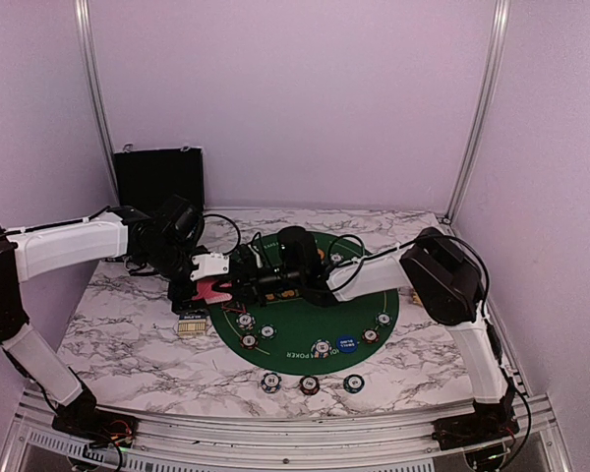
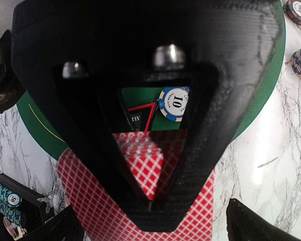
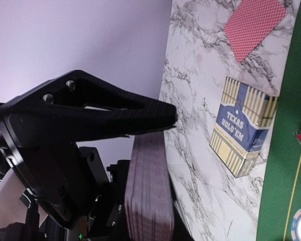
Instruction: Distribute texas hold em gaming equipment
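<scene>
Lavender walls are seen behind a marble-patterned table [image 1: 118,334], with a round green poker mat [image 1: 305,315] laid mid-table. Both grippers are found over the mat's left edge. The right gripper [image 1: 267,279] is clamped on a deck of cards [image 3: 148,191], which is shown edge-on in its wrist view. The left gripper [image 1: 205,286] is open around the same red-backed deck [image 2: 85,196]. Its jaws are not pinched on it.

Just left of the mat, a Texas Hold'em card box [image 3: 243,125] is laid flat, and a lone card [image 3: 253,22] is left face down on the marble near it. Stripe-edged chips [image 1: 321,347] are scattered over the mat's near half, with a blue button disc [image 1: 345,344] beside one. A blue "10" chip [image 2: 174,104] is sat next to a red-rimmed black triangle [image 2: 138,116] on the mat. Three more chips [image 1: 309,384] are lined up just off the mat's near edge. A black case [image 1: 157,177] is seen behind the mat, back left.
</scene>
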You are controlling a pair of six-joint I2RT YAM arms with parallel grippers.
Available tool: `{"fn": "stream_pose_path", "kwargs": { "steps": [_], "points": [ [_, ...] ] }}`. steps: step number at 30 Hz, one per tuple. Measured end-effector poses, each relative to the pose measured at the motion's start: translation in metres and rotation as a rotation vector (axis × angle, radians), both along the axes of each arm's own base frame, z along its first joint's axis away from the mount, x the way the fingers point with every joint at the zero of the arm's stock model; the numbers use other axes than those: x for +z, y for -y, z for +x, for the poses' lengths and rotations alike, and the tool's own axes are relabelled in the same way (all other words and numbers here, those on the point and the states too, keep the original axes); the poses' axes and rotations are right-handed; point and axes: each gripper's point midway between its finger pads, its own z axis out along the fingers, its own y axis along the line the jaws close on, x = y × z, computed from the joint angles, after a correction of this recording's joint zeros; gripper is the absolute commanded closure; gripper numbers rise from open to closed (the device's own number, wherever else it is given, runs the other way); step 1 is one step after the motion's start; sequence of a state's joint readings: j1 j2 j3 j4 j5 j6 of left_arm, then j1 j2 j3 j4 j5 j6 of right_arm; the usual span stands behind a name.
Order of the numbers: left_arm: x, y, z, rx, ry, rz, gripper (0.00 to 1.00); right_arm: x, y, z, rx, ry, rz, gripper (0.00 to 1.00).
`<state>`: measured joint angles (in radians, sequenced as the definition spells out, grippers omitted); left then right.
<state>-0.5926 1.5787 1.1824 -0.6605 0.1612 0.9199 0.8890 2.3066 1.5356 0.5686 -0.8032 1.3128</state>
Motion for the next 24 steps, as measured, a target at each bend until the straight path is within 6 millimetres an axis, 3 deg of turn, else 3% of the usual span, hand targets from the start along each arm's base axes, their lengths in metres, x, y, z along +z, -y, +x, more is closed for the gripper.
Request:
{"fn": "stream_pose_path", "kwargs": {
  "steps": [24],
  "points": [
    [0.012,0.017,0.004,-0.04,0.042,-0.034,0.17,-0.001,-0.002,-0.001,0.005,-0.04,0.023,0.97]
  ]
}}
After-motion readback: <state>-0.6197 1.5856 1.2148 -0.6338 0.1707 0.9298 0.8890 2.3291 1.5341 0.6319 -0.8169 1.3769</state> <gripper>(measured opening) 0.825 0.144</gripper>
